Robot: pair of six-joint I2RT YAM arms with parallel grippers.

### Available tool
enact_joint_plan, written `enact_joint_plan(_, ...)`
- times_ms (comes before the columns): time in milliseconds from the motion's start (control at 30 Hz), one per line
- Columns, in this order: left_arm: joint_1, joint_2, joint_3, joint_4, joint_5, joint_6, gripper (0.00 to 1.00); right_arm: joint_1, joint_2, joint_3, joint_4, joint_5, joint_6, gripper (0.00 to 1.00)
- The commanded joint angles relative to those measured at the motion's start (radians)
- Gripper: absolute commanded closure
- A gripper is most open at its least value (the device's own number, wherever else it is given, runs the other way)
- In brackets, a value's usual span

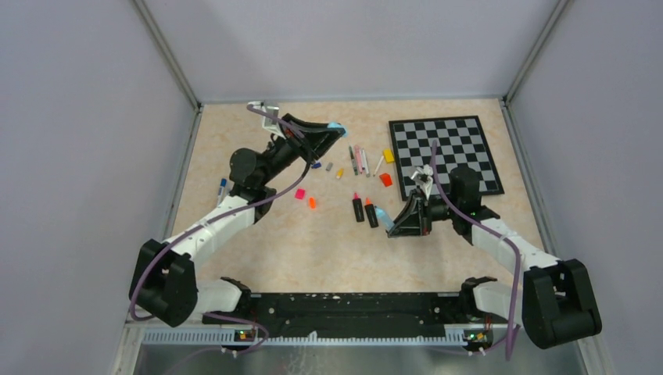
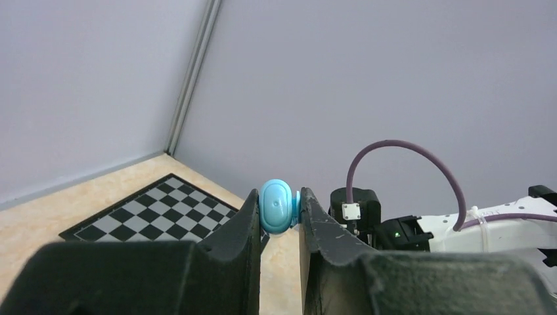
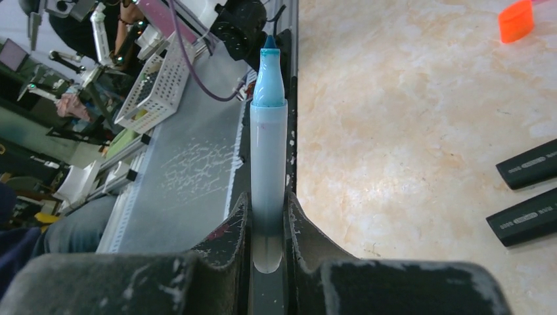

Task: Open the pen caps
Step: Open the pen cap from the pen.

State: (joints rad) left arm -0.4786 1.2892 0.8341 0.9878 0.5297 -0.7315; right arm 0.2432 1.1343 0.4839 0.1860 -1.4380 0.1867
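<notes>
Above the beige tabletop [image 1: 313, 250], the left gripper [image 2: 279, 200] hangs at the far middle clamped on a cyan cap [image 2: 274, 210] by its very tips, a hold that could slip and drop it, while the right gripper [image 3: 268, 220], near the chessboard [image 1: 449, 152], pinches the uncapped cyan marker [image 3: 268, 157].

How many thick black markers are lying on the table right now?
2. The pink-ended black marker and the orange-ended black marker lie side by side just left of the right hand; more could be hidden under the arms.
</notes>
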Motion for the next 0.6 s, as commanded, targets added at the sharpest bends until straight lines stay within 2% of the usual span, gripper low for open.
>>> enact_joint_plan(0,0.018,-0.001,0.033,-0.016,-0.009,-0.027,1.00,-0.014,-0.021,0.039,-0.109,0.086,-0.113,1.00)
enact_joint_plan(100,0.021,-0.035,0.026,-0.189,-0.017,0.011,1.00,-0.045,-0.045,0.075,-0.275,0.325,-0.279,1.00)
enact_joint_plan(233,0.022,-0.107,-0.032,-0.462,-0.067,0.081,1.00,-0.056,-0.056,0.059,-0.290,0.557,-0.309,1.00)
enact_joint_plan(400,0.018,-0.171,-0.154,-0.677,-0.126,0.089,1.00,-0.055,0.012,0.059,-0.220,0.639,-0.203,1.00)
enact_joint_plan(567,0.003,-0.172,-0.200,-0.812,-0.194,0.116,1.00,-0.055,0.162,0.103,-0.162,0.612,-0.096,1.00)
